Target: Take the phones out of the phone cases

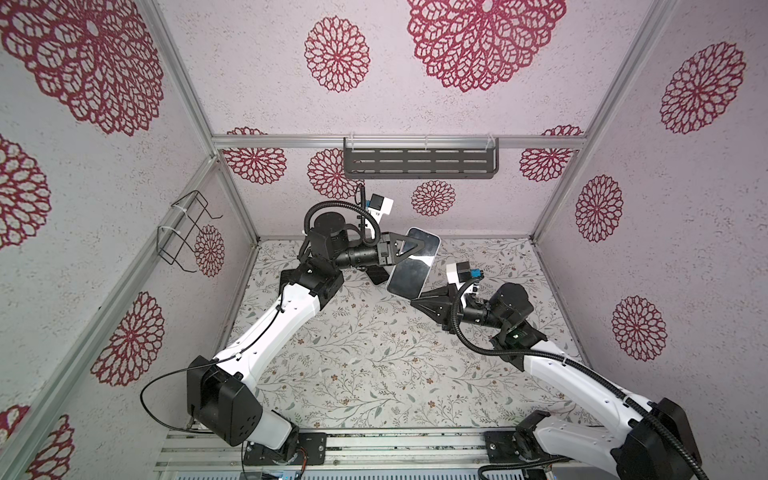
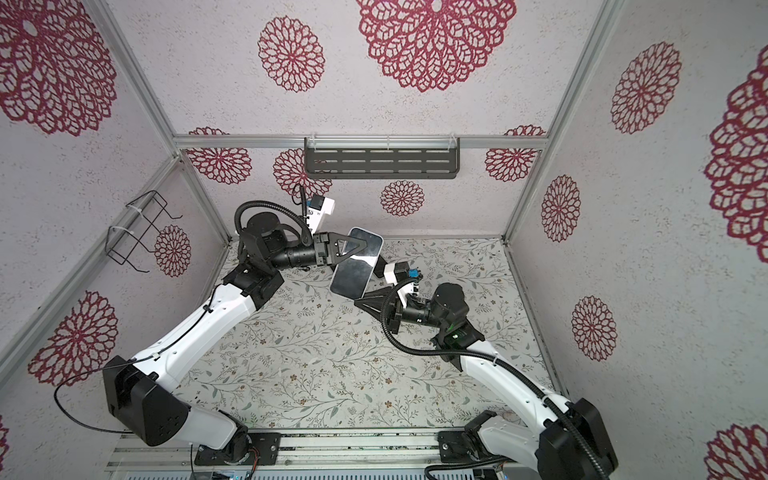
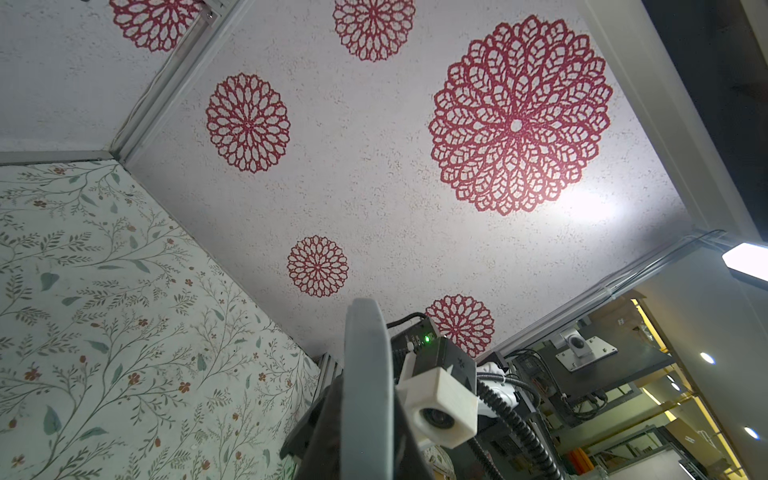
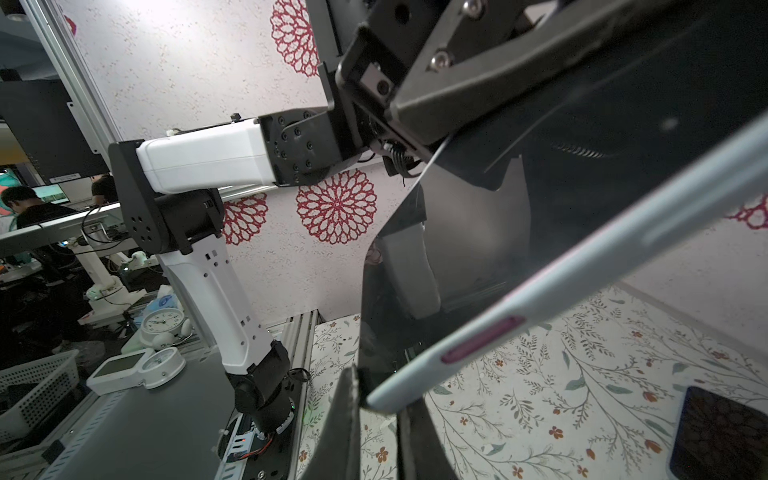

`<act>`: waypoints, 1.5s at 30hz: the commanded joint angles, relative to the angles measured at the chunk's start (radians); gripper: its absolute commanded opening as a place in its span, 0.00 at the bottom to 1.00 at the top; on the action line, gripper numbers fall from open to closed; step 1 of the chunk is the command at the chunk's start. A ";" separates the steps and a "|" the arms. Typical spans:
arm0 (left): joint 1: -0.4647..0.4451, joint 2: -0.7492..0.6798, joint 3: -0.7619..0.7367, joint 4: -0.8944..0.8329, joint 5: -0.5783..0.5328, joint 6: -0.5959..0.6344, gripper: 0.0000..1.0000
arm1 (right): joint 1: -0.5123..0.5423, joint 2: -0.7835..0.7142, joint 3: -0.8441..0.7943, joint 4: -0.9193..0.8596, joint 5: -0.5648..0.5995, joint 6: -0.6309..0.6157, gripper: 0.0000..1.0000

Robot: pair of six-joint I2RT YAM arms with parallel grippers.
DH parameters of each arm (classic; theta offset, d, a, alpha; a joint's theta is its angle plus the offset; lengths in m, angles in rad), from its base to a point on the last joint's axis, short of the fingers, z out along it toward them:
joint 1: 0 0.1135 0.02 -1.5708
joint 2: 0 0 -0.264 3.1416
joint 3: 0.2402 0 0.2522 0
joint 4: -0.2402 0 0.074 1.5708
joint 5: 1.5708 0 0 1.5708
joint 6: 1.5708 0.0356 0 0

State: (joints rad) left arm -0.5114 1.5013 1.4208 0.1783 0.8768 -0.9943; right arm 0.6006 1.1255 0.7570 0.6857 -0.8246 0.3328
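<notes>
We see the table (image 1: 353, 365), its floral top open toward the arms' bases. The phone (image 1: 409, 270) hangs tilted above the far part. The left gripper (image 1: 419, 244) pinches its long edge and the right gripper (image 1: 417, 298) pinches its near corner. Beneath it lies a dark slab (image 1: 376, 275), possibly another device.

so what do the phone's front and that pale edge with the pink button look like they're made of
Phone front: glass by the look, dark and glossy, mirroring bright patches. Pale edge: matte light blue-white, likely plastic or silicone; whether it is the case or the phone's own frame, I can't tell. Pink button: same matte look, probably the same stuff.
</notes>
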 commanded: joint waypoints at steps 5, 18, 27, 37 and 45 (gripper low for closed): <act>-0.078 0.038 -0.075 0.106 -0.090 -0.278 0.00 | 0.008 -0.026 -0.039 0.247 0.318 -0.184 0.00; -0.102 0.070 -0.090 0.216 -0.098 -0.409 0.00 | 0.011 -0.060 -0.123 0.292 0.456 -0.257 0.00; -0.042 -0.004 -0.140 0.286 -0.144 -0.422 0.00 | 0.011 -0.197 -0.249 0.261 0.454 -0.183 0.24; -0.026 -0.060 -0.095 0.185 -0.110 -0.217 0.00 | 0.010 -0.226 -0.141 0.028 0.265 0.120 0.75; -0.026 -0.096 -0.016 -0.117 -0.089 0.073 0.00 | 0.010 -0.159 -0.027 -0.041 0.113 0.159 0.71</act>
State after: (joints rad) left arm -0.5346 1.4448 1.3624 0.1581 0.7769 -1.0565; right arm 0.6121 0.9443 0.6838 0.6708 -0.6155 0.4461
